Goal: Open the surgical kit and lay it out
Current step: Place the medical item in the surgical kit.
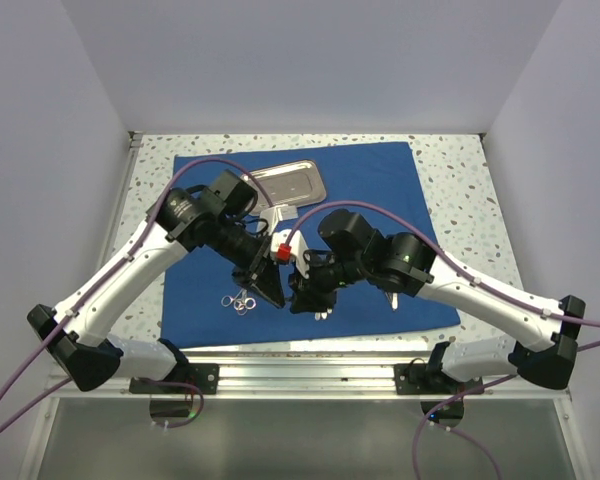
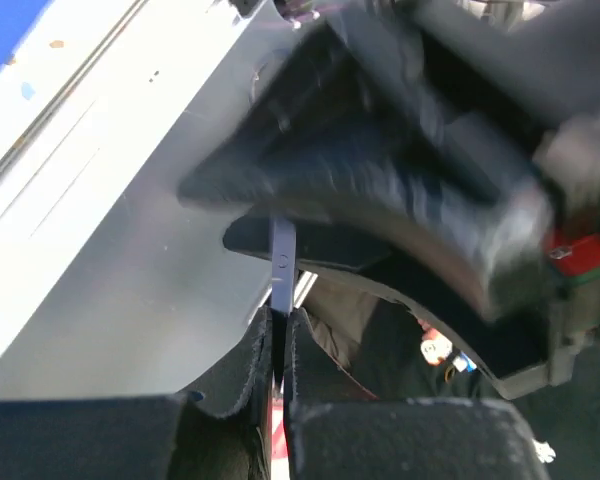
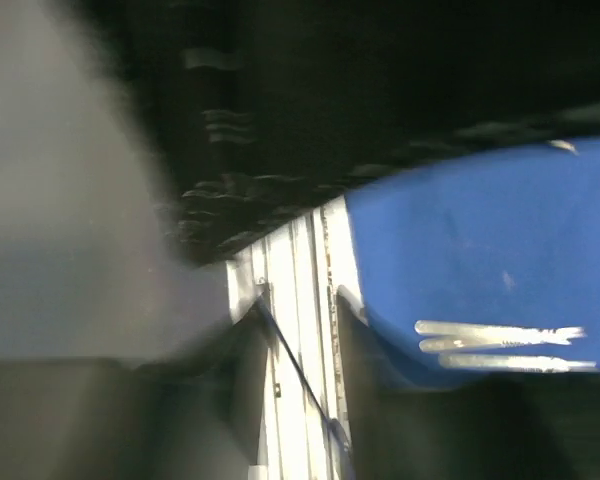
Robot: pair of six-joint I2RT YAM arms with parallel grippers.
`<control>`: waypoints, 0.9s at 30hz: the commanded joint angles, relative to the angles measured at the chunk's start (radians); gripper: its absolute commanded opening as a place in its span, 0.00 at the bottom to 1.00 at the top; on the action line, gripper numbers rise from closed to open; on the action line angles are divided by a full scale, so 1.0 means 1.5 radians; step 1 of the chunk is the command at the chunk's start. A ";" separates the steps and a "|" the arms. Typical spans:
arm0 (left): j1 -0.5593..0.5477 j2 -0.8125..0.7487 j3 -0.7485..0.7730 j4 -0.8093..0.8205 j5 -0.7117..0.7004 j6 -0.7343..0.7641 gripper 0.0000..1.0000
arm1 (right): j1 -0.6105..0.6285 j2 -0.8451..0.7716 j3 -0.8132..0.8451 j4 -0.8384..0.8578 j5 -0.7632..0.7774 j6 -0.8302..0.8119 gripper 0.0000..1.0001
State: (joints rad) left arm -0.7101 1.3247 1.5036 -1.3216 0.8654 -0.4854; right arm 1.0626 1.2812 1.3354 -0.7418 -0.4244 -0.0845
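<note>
The royal-blue cloth (image 1: 380, 190) lies spread flat on the table, and the shiny steel tray (image 1: 290, 182) rests on its far part. Ring-handled instruments (image 1: 240, 300) lie near the cloth's front left. My left gripper (image 1: 273, 297) (image 2: 278, 320) hangs over the front of the cloth, shut on a thin steel instrument (image 2: 282, 255) that sticks up from its pads. My right gripper (image 1: 302, 300) (image 3: 300, 310) faces it closely, jaws apart, with a thin dark rod (image 3: 298, 375) slanting across the gap. Silver tweezers (image 3: 500, 345) lie on the cloth (image 3: 480, 240) beside the right finger.
A speckled tabletop (image 1: 460, 180) borders the cloth on the right and behind. An aluminium rail (image 1: 310, 375) (image 3: 300, 260) runs along the near edge under both grippers. White walls close in the sides and back. The two wrists crowd each other at centre front.
</note>
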 commanded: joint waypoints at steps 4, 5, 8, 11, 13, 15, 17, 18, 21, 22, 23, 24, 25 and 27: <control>-0.002 0.000 0.024 0.004 0.019 -0.001 0.00 | 0.007 -0.018 -0.001 0.044 0.026 0.018 0.00; -0.003 0.003 0.026 0.004 0.013 -0.001 0.00 | 0.007 -0.021 0.000 0.043 0.028 0.020 0.00; -0.002 0.014 0.037 0.003 -0.019 -0.003 0.00 | 0.007 -0.032 -0.004 0.043 0.035 0.020 0.00; -0.001 0.035 0.065 0.002 -0.105 -0.014 0.14 | 0.007 -0.041 -0.006 0.046 0.077 0.031 0.00; -0.002 0.050 0.088 0.004 -0.223 -0.021 0.37 | 0.007 -0.044 -0.013 0.051 0.132 0.040 0.00; 0.001 0.083 0.146 0.004 -0.338 -0.037 0.55 | 0.008 -0.040 -0.020 0.053 0.170 0.051 0.00; 0.016 0.126 0.207 0.004 -0.495 -0.052 0.67 | 0.007 -0.032 -0.025 0.059 0.204 0.090 0.00; 0.023 0.156 0.228 0.004 -0.602 -0.059 0.80 | 0.006 -0.030 -0.029 0.066 0.238 0.106 0.00; 0.068 0.180 0.278 0.019 -0.699 -0.094 0.83 | 0.003 -0.004 -0.035 0.092 0.239 0.174 0.00; 0.083 0.188 0.289 0.019 -0.760 -0.107 0.84 | 0.003 0.007 -0.033 0.097 0.240 0.194 0.00; 0.118 0.187 0.308 0.021 -0.779 -0.125 0.84 | 0.002 0.019 -0.030 0.110 0.236 0.242 0.00; 0.136 0.184 0.316 0.036 -0.791 -0.131 0.84 | 0.001 0.050 -0.027 0.120 0.232 0.271 0.00; 0.148 0.175 0.328 0.035 -0.836 -0.147 0.84 | -0.005 0.065 -0.025 0.132 0.229 0.302 0.00; 0.164 0.166 0.365 0.050 -0.876 -0.163 0.86 | -0.018 0.130 -0.017 0.183 0.160 0.396 0.00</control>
State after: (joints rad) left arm -0.4969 1.6249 1.9430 -1.2991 -0.2005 -0.6483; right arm 1.0576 1.3693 1.2869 -0.5980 -0.1165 0.2783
